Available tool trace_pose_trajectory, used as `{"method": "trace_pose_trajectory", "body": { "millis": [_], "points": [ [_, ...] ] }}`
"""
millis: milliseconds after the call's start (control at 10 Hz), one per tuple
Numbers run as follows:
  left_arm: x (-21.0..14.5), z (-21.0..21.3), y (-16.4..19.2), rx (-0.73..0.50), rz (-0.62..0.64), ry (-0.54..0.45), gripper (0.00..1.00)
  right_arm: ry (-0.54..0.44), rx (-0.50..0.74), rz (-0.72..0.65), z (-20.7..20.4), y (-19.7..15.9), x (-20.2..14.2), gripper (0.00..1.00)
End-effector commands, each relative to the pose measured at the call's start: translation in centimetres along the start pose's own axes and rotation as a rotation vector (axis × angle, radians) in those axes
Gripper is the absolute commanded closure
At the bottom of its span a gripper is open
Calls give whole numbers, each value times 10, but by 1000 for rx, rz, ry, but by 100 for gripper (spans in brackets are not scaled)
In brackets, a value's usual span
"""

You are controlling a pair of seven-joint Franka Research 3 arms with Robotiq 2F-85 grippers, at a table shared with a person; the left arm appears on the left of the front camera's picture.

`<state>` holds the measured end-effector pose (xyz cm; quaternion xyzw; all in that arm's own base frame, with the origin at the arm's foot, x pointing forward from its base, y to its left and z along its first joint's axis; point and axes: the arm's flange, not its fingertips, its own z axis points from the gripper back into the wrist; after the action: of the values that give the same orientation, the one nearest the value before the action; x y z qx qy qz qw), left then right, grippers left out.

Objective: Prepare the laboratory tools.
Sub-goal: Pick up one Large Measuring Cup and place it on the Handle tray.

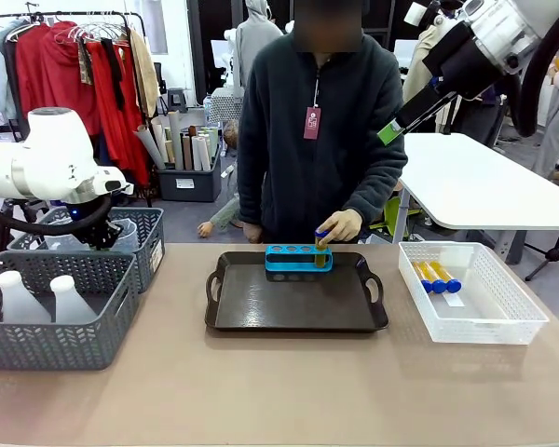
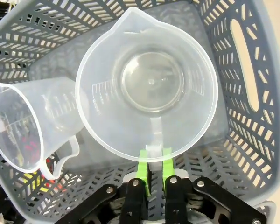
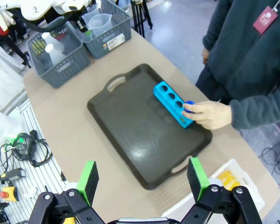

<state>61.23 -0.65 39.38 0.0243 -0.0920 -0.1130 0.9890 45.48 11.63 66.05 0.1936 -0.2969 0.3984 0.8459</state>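
— Why are the left fingers [image 2: 143, 167] down in the grey basket [image 2: 267, 140]?
— Clamped on the handle of the beaker [image 2: 147, 84], I think (clear plastic blurs it), so it lifts out upright.
— And the right fingers [image 3: 87, 179]?
— Spread wide, high above the tray [image 3: 130, 135], leaving the person's hand [image 3: 210, 114] room to slot a tube [image 3: 189, 104] into the blue rack [image 3: 172, 102].
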Motion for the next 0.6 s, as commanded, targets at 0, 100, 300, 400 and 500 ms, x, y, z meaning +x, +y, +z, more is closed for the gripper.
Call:
{"method": "trace_pose_trajectory", "body": {
  "millis": [0,100,300,400,500],
  "points": [
    [1,9,4,28,24,14,100,-9,2,1,1,0,0,0],
    [1,15,3,24,27,9,100,-9,2,1,1,0,0,0],
    [-2,59,-1,8,9,6,100,-9,2,1,1,0,0,0],
    [-2,83,-5,5,-10,13,100,-9,2,1,1,0,0,0],
    [-4,109,-10,-19,-44,22,100,-9,2,1,1,0,0,0]
  ]
}}
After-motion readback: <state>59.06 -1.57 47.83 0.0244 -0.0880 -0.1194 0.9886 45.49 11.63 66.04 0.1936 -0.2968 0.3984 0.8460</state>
